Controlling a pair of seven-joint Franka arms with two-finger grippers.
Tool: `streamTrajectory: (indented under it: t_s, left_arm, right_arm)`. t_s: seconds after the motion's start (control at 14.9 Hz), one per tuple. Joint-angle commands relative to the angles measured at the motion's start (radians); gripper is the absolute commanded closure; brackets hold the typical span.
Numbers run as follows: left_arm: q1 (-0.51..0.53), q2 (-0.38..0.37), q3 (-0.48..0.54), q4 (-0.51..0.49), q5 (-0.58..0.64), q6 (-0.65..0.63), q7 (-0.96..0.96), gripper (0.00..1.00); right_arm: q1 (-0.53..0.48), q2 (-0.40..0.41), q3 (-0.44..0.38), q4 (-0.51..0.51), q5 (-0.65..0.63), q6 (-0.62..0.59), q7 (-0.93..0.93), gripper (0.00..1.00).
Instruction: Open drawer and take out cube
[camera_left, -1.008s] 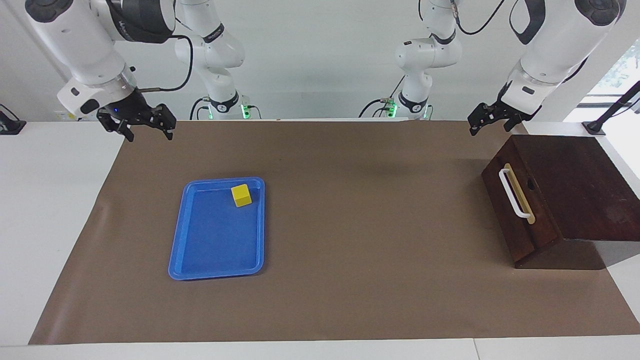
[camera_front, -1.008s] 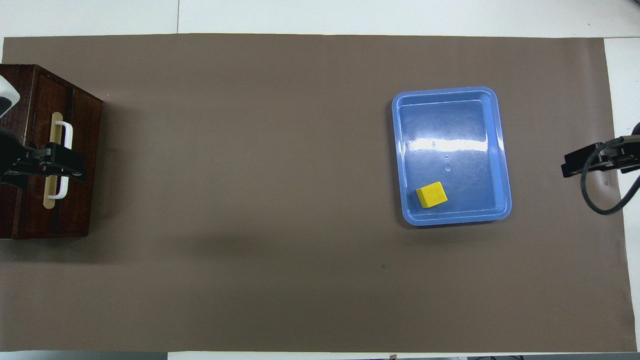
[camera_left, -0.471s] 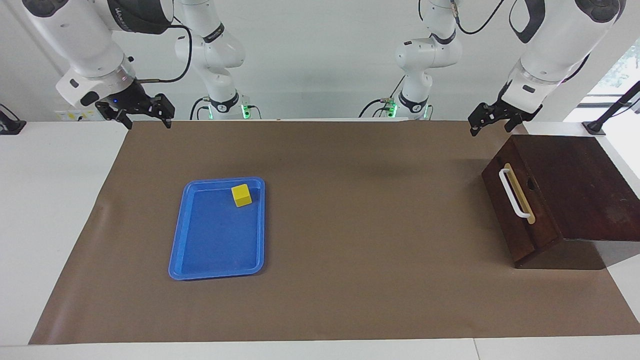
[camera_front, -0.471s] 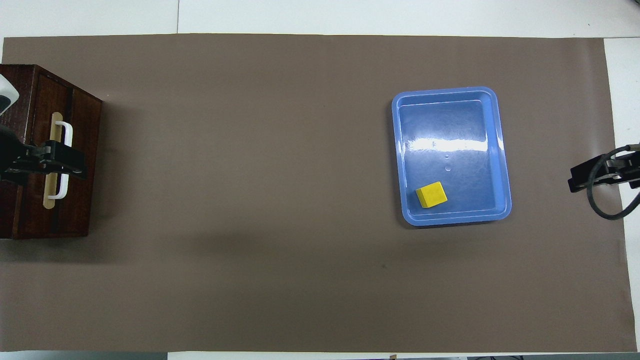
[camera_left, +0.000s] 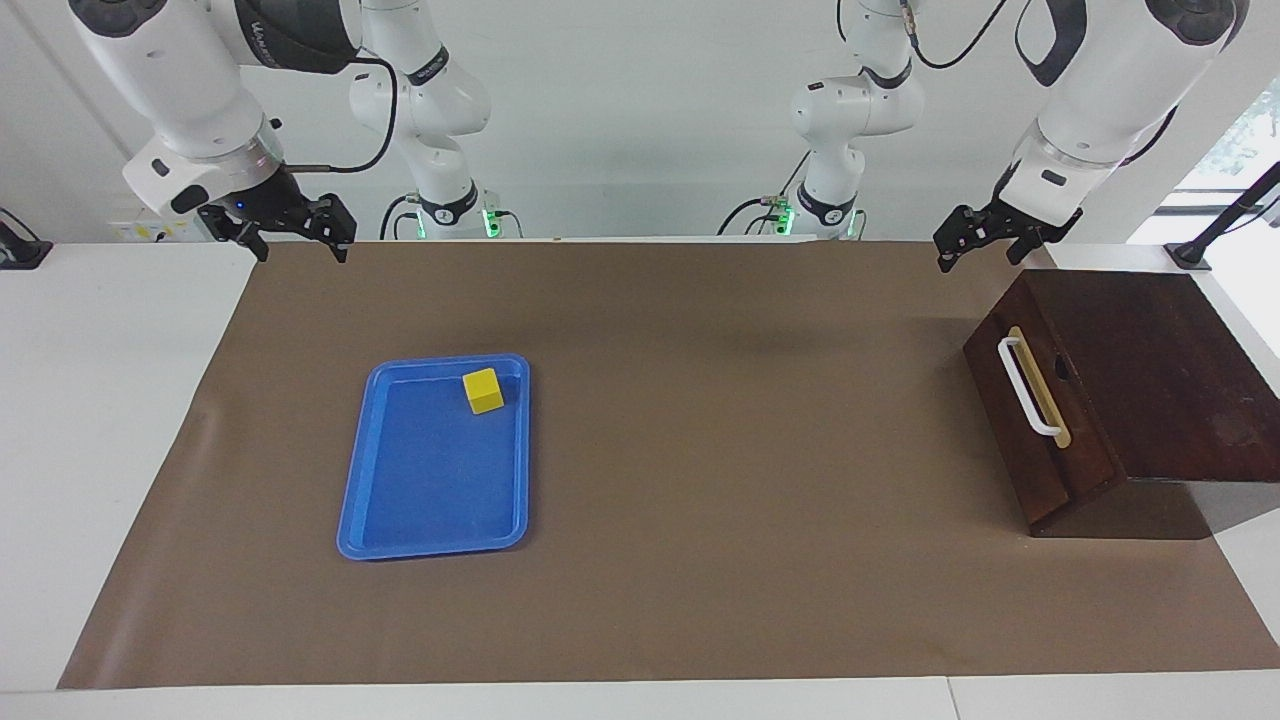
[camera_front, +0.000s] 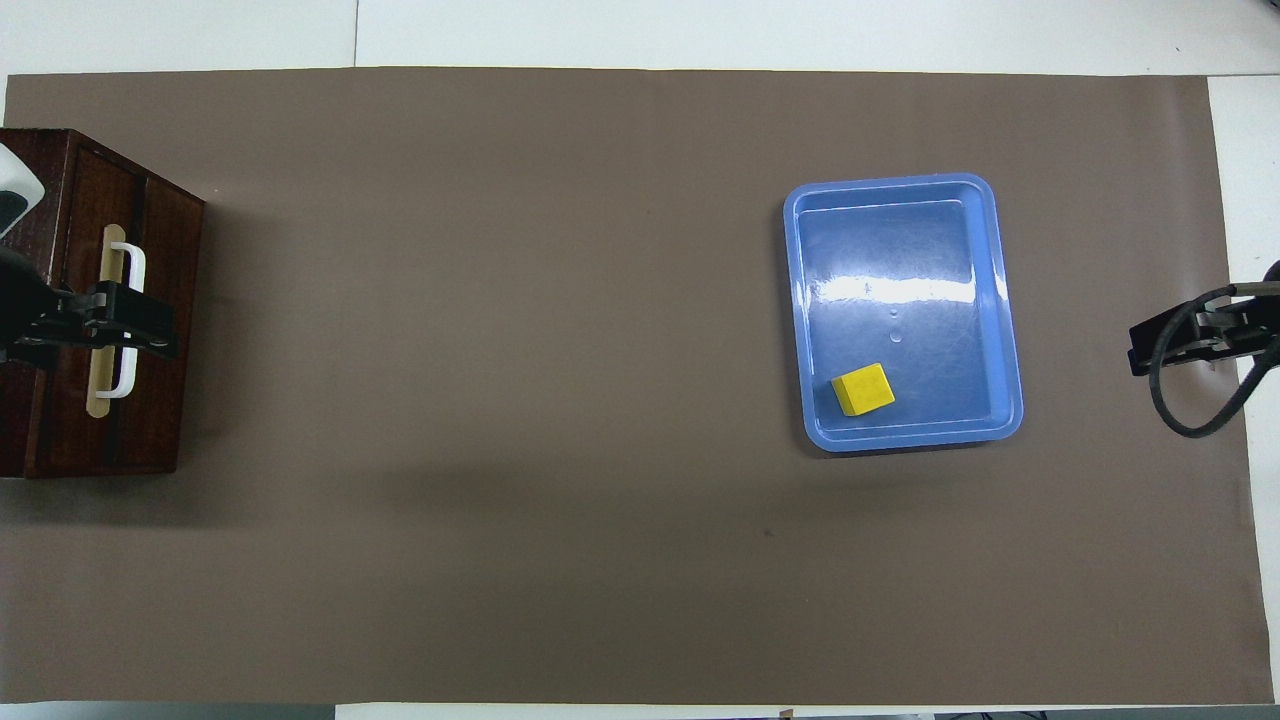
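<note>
The right gripper (camera_left: 297, 248) is lifting away from the mat's (camera_left: 700, 420) ten-o'clock corner in the facing view, higher than a second ago, its fingers spread wide and holding nothing. The left gripper (camera_left: 976, 243) is still hanging over the mat's edge at eleven o'clock of the closed drawer (camera_left: 1035, 420), fingers likewise wide and empty. The cube (camera_left: 483, 390) is sitting unmoved in the blue tray (camera_left: 375, 510), at its one-o'clock corner.
</note>
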Motion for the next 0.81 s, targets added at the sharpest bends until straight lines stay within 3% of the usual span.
streamTrajectory:
  t_s: [0.0,0.74]
  left_arm:
    - [-0.003,-0.02,0.003,-0.016,-0.014,0.029,0.004,0.0]
    - [-0.003,-0.019,0.003,-0.016,-0.048,0.055,0.007,0.0]
  right_arm:
    - [-0.002,-0.003,0.0,0.016,-0.013,0.013,-0.014,0.0]
    - [-0.002,-0.003,0.001,0.016,0.051,0.05,-0.079,0.0]
